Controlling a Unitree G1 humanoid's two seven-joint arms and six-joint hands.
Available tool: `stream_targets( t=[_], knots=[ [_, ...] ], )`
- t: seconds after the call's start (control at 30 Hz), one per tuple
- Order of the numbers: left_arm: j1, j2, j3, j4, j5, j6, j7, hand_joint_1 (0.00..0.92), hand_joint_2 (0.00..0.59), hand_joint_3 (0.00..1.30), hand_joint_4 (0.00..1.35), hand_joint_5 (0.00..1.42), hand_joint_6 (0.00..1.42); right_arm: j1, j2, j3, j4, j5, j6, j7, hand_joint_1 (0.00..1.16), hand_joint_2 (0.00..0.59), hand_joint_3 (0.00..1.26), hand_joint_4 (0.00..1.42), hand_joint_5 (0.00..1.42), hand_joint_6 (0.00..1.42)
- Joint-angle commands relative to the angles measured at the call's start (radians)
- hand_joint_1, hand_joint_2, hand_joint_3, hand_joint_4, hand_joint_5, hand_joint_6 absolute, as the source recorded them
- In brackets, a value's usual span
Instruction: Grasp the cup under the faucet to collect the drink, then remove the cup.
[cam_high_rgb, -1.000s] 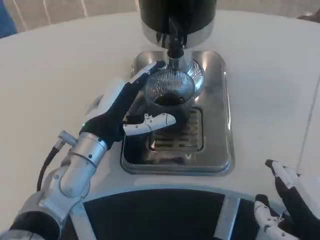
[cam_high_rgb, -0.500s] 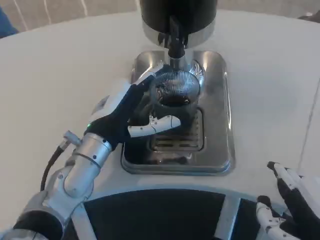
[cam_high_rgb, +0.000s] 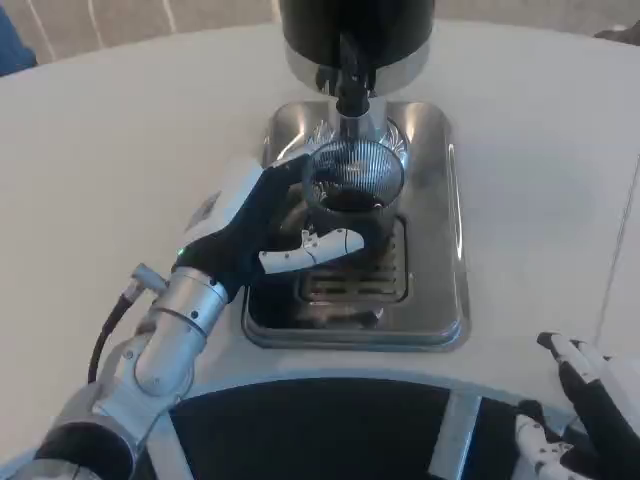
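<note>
One white worktop (cam_high_rgb: 120, 150) spans the view, its near edge curved, with a dark band below it. Centre: rectangular polished steel drip tray (cam_high_rgb: 440, 250) with a slotted grate, under a black cylindrical dispenser (cam_high_rgb: 355, 25) with a chrome base ring and a black faucet (cam_high_rgb: 349, 85). Pale floor shows beyond the far edge, with a sliver of blue at top left.

Clear ribbed glass cup (cam_high_rgb: 352, 185), dark drink in the bottom, is held up directly below the faucet over the tray's rear part.

Left hand (cam_high_rgb: 255, 225): silver forearm reaches in from lower left; fingers (cam_high_rgb: 320, 245) wrapped around the cup's left side and front, gripping it.

Right hand (cam_high_rgb: 590, 405): at lower right corner, off the tray, fingers apart, holding nothing.
</note>
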Motion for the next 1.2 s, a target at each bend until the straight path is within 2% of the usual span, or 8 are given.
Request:
stream_targets(
  t=[0.03,0.37,0.63,0.83,0.97,1.07,1.2],
  knots=[
    [0.012,-0.005,0.004,-0.008,0.003,0.013,0.035,0.417,0.098,0.38,0.38,0.42,0.2,0.004,0.072,0.012,0.02,-0.012,0.007,-0.008,0.26,0.586,0.05,0.0,0.0,0.0],
    [0.03,-0.012,0.005,-0.026,0.014,0.004,0.14,0.431,0.111,0.57,0.55,0.69,0.39,-0.001,0.086,0.032,-0.004,-0.048,0.005,0.021,0.27,0.586,0.04,0.0,0.0,0.0],
    [0.049,-0.017,0.003,-0.047,0.025,-0.006,0.199,0.443,0.107,0.67,0.66,0.83,0.48,-0.008,0.086,0.037,0.011,-0.05,0.014,0.013,0.28,0.586,0.04,0.0,0.0,0.0],
    [0.067,-0.018,0.013,-0.067,0.031,-0.013,0.235,0.461,0.104,0.75,0.77,0.98,0.67,-0.006,0.08,0.032,0.009,-0.044,0.015,0.009,0.29,0.581,0.04,0.0,0.0,0.0],
    [0.085,-0.019,0.021,-0.087,0.036,-0.018,0.277,0.499,0.118,0.88,0.92,1.16,0.85,-0.008,0.072,0.025,0.005,-0.036,0.017,0.011,0.29,0.579,0.04,0.0,0.0,0.0],
    [0.095,-0.016,0.026,-0.102,0.037,-0.019,0.299,0.515,0.125,0.95,1.02,1.27,0.93,-0.009,0.068,0.02,0.004,-0.03,0.016,0.01,0.3,0.578,0.04,0.0,0.0,0.0],
    [0.105,-0.007,0.039,-0.116,0.034,-0.027,0.301,0.524,0.118,0.98,1.09,1.34,0.98,-0.015,0.064,0.012,0.008,-0.023,0.015,0.009,0.3,0.573,0.04,0.0,0.0,0.0]
  ],
)
